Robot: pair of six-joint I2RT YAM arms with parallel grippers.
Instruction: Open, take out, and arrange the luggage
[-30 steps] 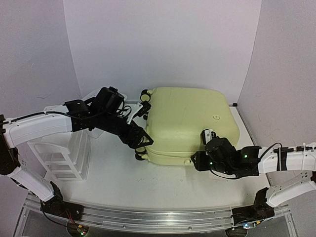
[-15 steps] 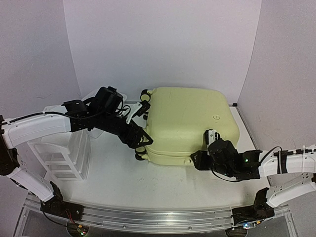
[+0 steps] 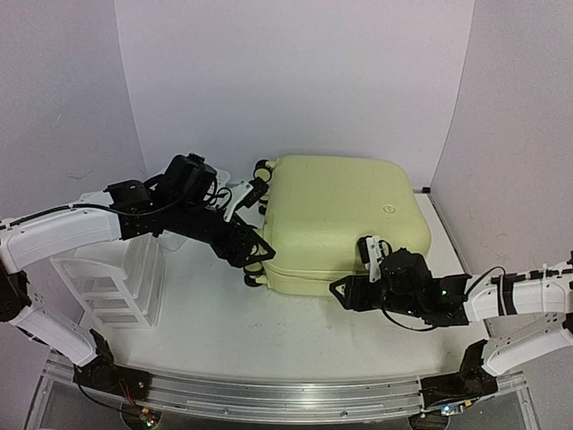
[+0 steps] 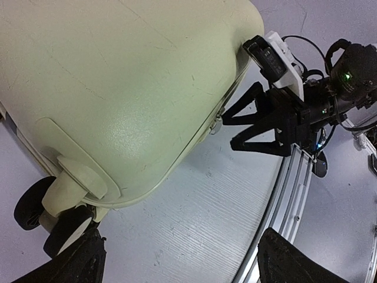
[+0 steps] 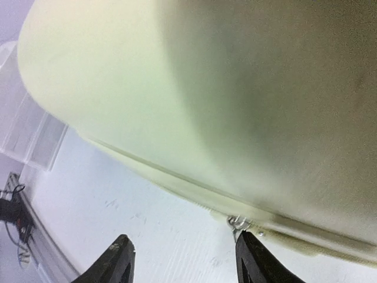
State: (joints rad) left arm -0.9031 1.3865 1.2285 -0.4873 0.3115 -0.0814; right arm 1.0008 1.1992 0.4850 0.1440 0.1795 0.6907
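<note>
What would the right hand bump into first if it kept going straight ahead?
The right hand would probably meet the luggage, at the zipper pull on its seam; depth is unclear.

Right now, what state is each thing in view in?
Pale yellow hard-shell suitcase: closed, lying flat on the table.
Left pincer: open, empty, at the wheeled corner.
Right pincer: open, empty, beside the seam's metal zipper pull.
White plastic drawer organiser: standing upright.

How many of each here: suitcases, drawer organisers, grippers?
Suitcase, pale yellow: 1
Drawer organiser, white plastic: 1
Grippers, black: 2 (left gripper, right gripper)
Total: 4
</note>
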